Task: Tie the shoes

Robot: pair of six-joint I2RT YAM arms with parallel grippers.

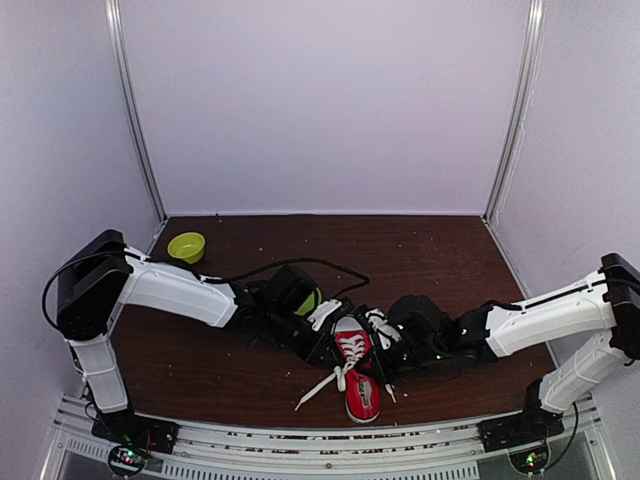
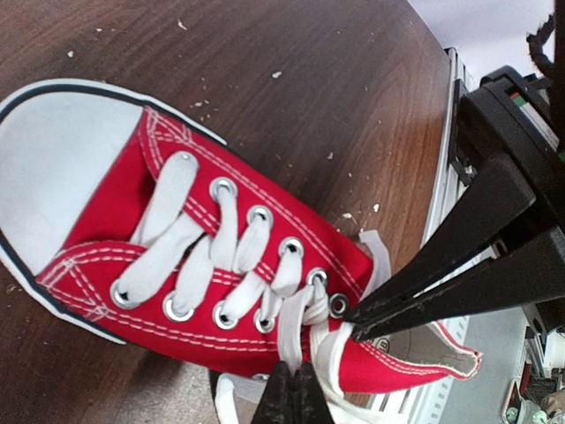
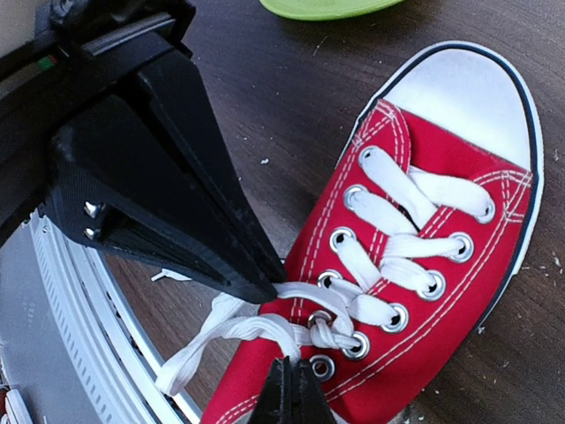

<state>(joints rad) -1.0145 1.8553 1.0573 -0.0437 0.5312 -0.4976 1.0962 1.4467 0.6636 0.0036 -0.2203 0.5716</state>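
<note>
Red canvas sneaker (image 1: 357, 368) lies heel toward near tabletop edge, between both arms. Left hand (image 2: 292, 390) shut on white lace (image 3: 252, 327) at top eyelets; right hand (image 3: 291, 389) shut, I can't tell on what.

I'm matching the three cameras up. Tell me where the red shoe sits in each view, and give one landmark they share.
Top view: the shoe lies low in the centre, heel toward the bottom edge.
Left wrist view: the shoe fills the left and middle, toe cap at upper left.
Right wrist view: the shoe fills the right half, toe cap at top right.
Shared landmark: the white laces crossing at the top eyelets.
</note>
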